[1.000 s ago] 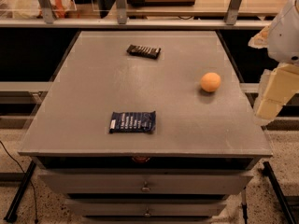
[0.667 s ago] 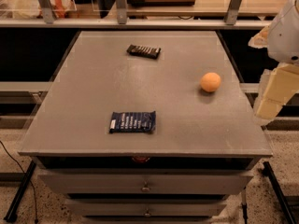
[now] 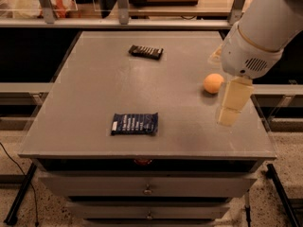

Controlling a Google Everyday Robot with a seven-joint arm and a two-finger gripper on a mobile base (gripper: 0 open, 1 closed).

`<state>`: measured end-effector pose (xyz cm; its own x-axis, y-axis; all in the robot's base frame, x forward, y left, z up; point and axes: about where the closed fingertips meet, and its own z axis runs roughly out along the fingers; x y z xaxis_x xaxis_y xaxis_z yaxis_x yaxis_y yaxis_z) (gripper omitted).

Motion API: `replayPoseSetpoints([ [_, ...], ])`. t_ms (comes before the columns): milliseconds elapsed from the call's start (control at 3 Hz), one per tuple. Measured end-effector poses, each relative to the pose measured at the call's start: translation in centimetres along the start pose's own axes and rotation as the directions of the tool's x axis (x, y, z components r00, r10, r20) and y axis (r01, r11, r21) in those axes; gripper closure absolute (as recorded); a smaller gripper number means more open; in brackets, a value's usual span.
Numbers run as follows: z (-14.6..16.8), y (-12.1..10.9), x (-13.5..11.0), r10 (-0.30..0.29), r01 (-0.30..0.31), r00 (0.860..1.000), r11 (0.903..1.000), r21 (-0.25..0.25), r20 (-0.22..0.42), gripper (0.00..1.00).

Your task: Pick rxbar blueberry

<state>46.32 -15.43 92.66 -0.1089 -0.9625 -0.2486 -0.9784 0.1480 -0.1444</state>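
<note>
The bar [image 3: 134, 124] lies flat on the grey table [image 3: 71, 103], near the front edge and left of centre. Its long axis runs left to right, almost parallel to that edge, and its rows of white lettering run across its width. Farther back and slightly to the right, a slim black bar [image 3: 146, 51] lies well apart from it, also lengthwise across the table. An orange ball [image 3: 213, 83] sits toward the right side. Just right of the ball, the gripper [image 3: 228, 115] hangs over the table's right part, pointing down, well apart from the bar; it is spread open.
</note>
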Motion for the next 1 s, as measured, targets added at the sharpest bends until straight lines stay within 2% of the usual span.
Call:
replayPoseSetpoints([
  [333, 4.2, 0.4, -2.9, -0.018, 0.022, 0.998, 0.9971, -0.073, 0.054, 0.0],
  [667, 4.2, 0.4, -2.9, -0.018, 0.022, 0.998, 0.9971, -0.073, 0.054, 0.0],
  [1000, 5.5, 1.1, -5.1, -0.04, 0.05, 0.993, 0.9946, -0.091, 0.115, 0.0],
])
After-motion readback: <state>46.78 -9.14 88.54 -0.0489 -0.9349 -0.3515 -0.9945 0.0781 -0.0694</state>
